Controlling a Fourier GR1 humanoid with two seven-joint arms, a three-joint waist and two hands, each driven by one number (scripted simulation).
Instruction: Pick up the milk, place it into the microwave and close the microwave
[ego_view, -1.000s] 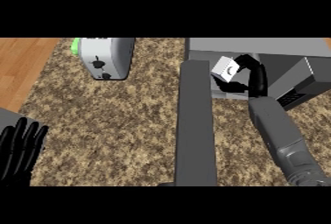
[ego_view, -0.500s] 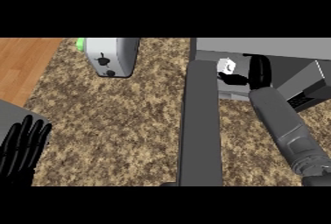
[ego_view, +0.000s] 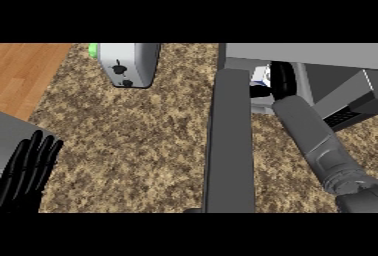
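The right hand (ego_view: 283, 80) is reached into the mouth of the microwave (ego_view: 310, 52), its fingers curled round the milk (ego_view: 260, 76). Only a white and blue patch of the carton shows on the hand's left side, with the thumb below it. The carton is too hidden to tell which way its long axis runs, or whether it rests on the microwave floor yet.

The microwave door (ego_view: 230, 145) stands open just left of the right hand and forearm. It is seen edge-on, and its long axis runs from the microwave's front corner back toward the robot. It looks hinged at that corner, so it would swing rightward across the space the right forearm now fills. The arm likely has to let go and clear out first.

The left hand (ego_view: 29, 172) rests open, fingers up, well apart across the table (ego_view: 133, 145). The right hand is far nearer to the door. A toaster (ego_view: 129, 64) stands beyond the left hand.
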